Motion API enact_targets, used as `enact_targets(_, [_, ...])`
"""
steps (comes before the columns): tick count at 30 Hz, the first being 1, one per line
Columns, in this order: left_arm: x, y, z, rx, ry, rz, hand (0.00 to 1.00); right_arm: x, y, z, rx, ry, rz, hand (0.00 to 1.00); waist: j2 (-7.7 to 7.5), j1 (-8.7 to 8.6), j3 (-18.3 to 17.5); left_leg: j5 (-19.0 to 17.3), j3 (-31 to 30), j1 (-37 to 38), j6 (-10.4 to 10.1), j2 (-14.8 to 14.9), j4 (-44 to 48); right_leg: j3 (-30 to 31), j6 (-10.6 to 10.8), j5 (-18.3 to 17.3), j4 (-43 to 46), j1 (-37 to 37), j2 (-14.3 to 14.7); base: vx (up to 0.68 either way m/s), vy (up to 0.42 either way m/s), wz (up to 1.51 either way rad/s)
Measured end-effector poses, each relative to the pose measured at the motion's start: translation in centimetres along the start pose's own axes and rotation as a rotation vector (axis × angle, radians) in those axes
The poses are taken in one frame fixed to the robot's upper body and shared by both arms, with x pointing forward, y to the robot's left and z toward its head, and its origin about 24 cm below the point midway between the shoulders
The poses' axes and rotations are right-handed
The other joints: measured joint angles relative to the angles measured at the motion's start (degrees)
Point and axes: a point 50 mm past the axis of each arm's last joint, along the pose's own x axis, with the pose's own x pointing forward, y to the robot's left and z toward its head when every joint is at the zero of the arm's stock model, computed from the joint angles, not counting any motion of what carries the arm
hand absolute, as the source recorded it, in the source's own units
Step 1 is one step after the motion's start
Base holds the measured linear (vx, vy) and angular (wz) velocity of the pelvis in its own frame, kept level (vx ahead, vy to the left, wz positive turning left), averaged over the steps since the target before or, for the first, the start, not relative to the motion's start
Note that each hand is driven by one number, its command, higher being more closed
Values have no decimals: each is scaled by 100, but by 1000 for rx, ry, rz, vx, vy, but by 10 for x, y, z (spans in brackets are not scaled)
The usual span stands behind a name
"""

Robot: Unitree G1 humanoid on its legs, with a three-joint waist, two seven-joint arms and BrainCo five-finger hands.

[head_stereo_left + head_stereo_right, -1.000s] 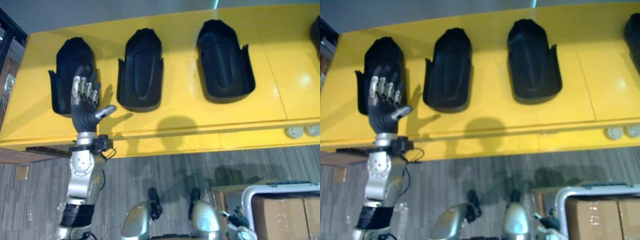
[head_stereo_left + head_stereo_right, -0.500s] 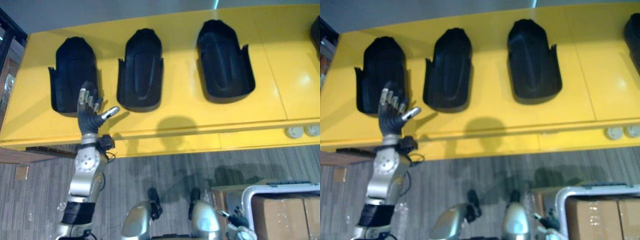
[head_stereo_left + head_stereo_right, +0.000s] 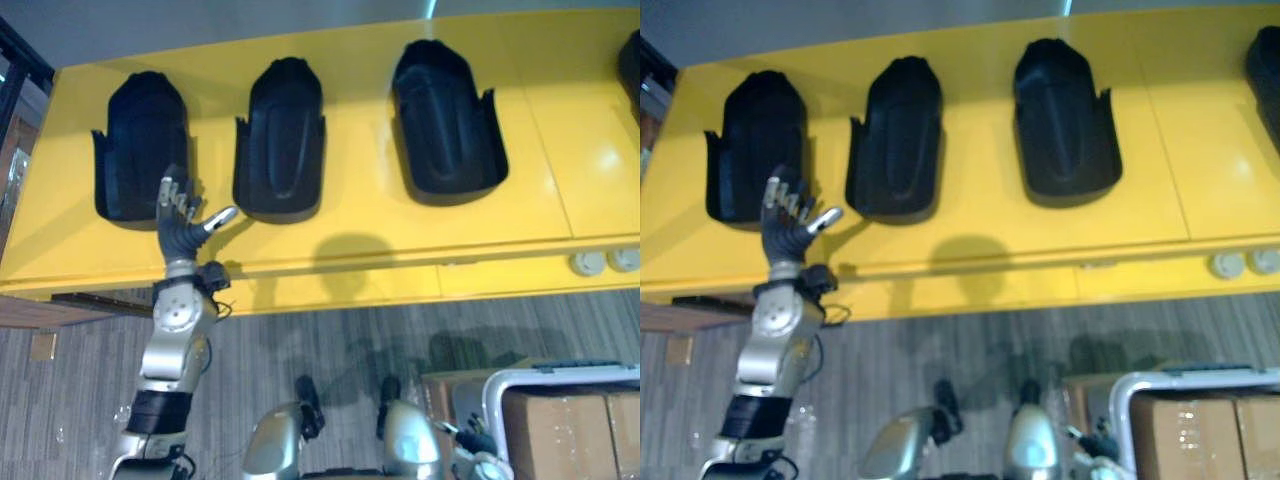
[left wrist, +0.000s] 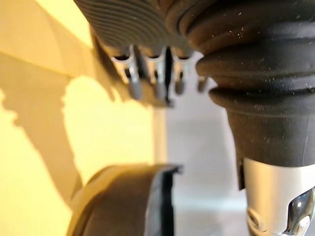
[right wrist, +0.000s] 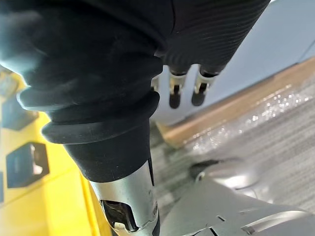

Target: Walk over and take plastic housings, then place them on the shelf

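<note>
Hovering left hand [image 3: 178,222], fingers apart and empty, near shelf [image 3: 400,250] front edge, just beside leftmost plastic housing [image 3: 140,145]; right hand [image 5: 197,34] fingers straight, empty.

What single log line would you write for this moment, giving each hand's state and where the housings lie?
left hand: open, empty, near leftmost housing | right hand: open, idle | other housings: on yellow shelf

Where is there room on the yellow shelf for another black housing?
Widest bare shelf lies between the third housing and the housing at the right edge. The left housing and middle housing sit close, with the left hand before them: crowded.
</note>
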Motion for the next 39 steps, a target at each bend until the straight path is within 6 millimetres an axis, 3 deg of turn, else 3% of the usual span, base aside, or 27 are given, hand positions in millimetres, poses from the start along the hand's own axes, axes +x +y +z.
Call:
enact_targets(5, [1, 1, 2, 23, -18, 32, 0, 1, 2, 2, 6, -4, 13, 0, -98, 1, 56, -42, 3, -24, -5, 44, 93, 11, -6, -4, 15, 2, 36, -1, 0, -1])
enact_targets(39, [6, 15, 9, 23, -46, 164, 0, 0, 9, -1, 13, 7, 36, 0, -97, 13, 56, -80, -7, -31, -8, 57, 159, 2, -6, -4, 24, 19, 72, -1, -1, 0])
